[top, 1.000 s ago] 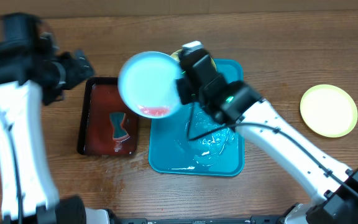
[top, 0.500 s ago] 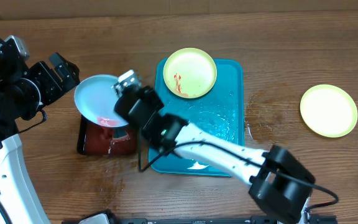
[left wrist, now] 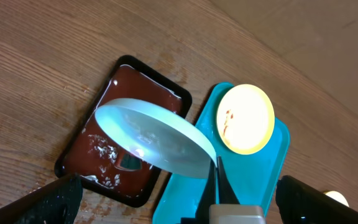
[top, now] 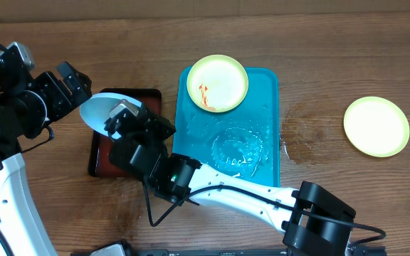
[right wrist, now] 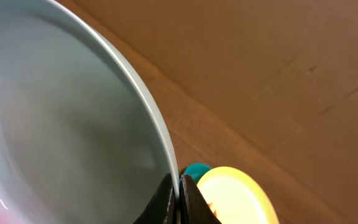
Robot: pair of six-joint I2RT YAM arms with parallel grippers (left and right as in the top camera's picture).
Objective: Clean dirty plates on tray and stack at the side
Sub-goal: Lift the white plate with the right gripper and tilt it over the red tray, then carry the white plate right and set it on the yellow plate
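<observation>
My right gripper (top: 119, 117) is shut on the rim of a light-blue plate (top: 100, 109) and holds it steeply tilted over a small red-brown tray. The right wrist view shows the fingers (right wrist: 169, 196) pinching that rim, with the plate (right wrist: 61, 124) filling the left side. In the left wrist view the same plate (left wrist: 154, 137) hangs over the small tray. A yellow-green plate (top: 218, 83) with a red smear lies at the far end of the wet turquoise tray (top: 262, 171). My left gripper (top: 64, 87) stands open and empty to the left of the plate.
The black-rimmed red-brown tray (top: 100, 162) holds dark liquid. A clean yellow-green plate (top: 376, 126) lies on the wooden table at the far right. My right arm (top: 262, 195) stretches across the turquoise tray's near end. A cardboard wall lines the back.
The right arm swung the light-blue plate left, from above the turquoise tray to over the red-brown tray, and tipped it nearly edge-on. The left arm shifted early on, then held still.
</observation>
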